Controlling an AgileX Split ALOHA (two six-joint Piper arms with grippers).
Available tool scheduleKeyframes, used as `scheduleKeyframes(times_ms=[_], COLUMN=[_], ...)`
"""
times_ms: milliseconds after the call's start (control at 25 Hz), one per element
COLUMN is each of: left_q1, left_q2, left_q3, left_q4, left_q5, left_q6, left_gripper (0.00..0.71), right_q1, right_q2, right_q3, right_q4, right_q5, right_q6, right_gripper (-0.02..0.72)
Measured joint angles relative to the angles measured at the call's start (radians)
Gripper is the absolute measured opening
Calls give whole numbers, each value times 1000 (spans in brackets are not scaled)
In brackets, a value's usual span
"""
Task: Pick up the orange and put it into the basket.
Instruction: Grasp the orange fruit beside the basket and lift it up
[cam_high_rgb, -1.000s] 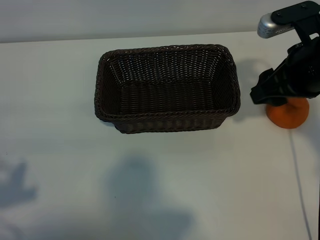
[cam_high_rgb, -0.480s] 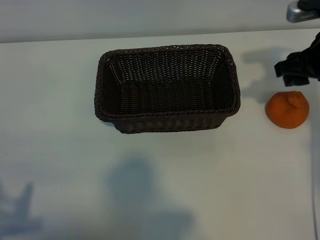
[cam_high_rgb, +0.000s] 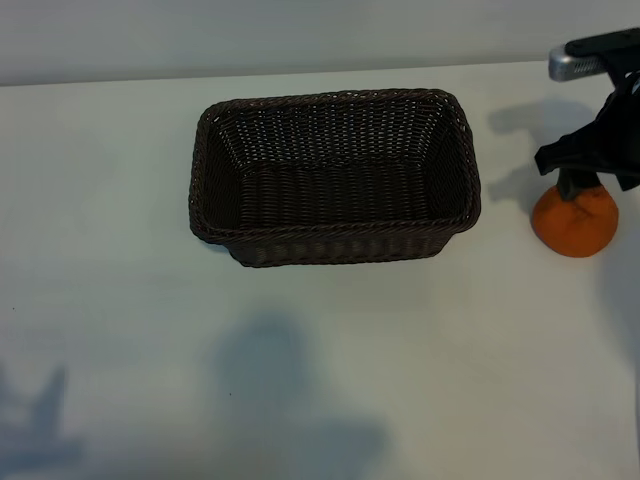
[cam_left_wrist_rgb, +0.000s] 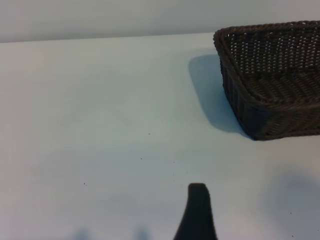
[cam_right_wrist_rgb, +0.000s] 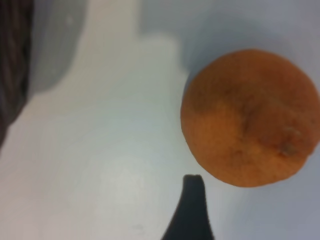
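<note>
The orange (cam_high_rgb: 576, 225) lies on the white table to the right of the dark brown wicker basket (cam_high_rgb: 335, 243), a short gap apart. My right gripper (cam_high_rgb: 583, 172) hangs over the orange's far top edge and hides a little of it. In the right wrist view the orange (cam_right_wrist_rgb: 247, 117) fills the frame close by, with one dark fingertip (cam_right_wrist_rgb: 193, 187) just beside it and not touching; nothing is held. The left arm is outside the exterior view. Its wrist view shows one fingertip (cam_left_wrist_rgb: 198, 197) over bare table, with the basket's corner (cam_left_wrist_rgb: 265, 117) farther off.
The basket's inside holds nothing. A silver camera housing (cam_high_rgb: 575, 63) on the right arm sticks out near the table's back edge. The table's back edge meets a pale wall (cam_high_rgb: 300, 35). Arm shadows fall on the front of the table (cam_high_rgb: 290, 400).
The right gripper moved off toward the back right, baring the whole orange, then came back down over the orange's top. The orange and basket have not moved.
</note>
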Motion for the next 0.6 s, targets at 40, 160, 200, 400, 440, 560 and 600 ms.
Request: scheduleKeyframes(times_ms=[40, 160, 200, 400, 440, 560, 600], left_q1=[0, 0, 0, 0, 0, -1, -1], left_q2=[0, 0, 0, -1, -1, -1, -1], left_q3=[0, 0, 0, 1, 3, 4, 4], left_q4=[7, 60, 78, 107, 107, 99, 92], left_q5=[0, -3, -4, -14, -22, -35, -37], left_q6=[1, 28, 39, 52, 52, 42, 40], left_gripper=[596, 596, 596, 596, 596, 596, 596], right_q1=[0, 0, 0, -3, -7, -24, -29], right_q2=[10, 32, 39, 43, 43, 45, 45], right_q3=[-1, -2, -2, -2, -2, -2, -2], right_q4=[0, 0, 0, 0, 0, 0, 0], right_q5=[0, -1, -5, -29, -32, -35, -38], right_q6=[0, -1, -2, -2, -2, -2, -2], right_gripper=[594, 594, 594, 594, 594, 594, 594])
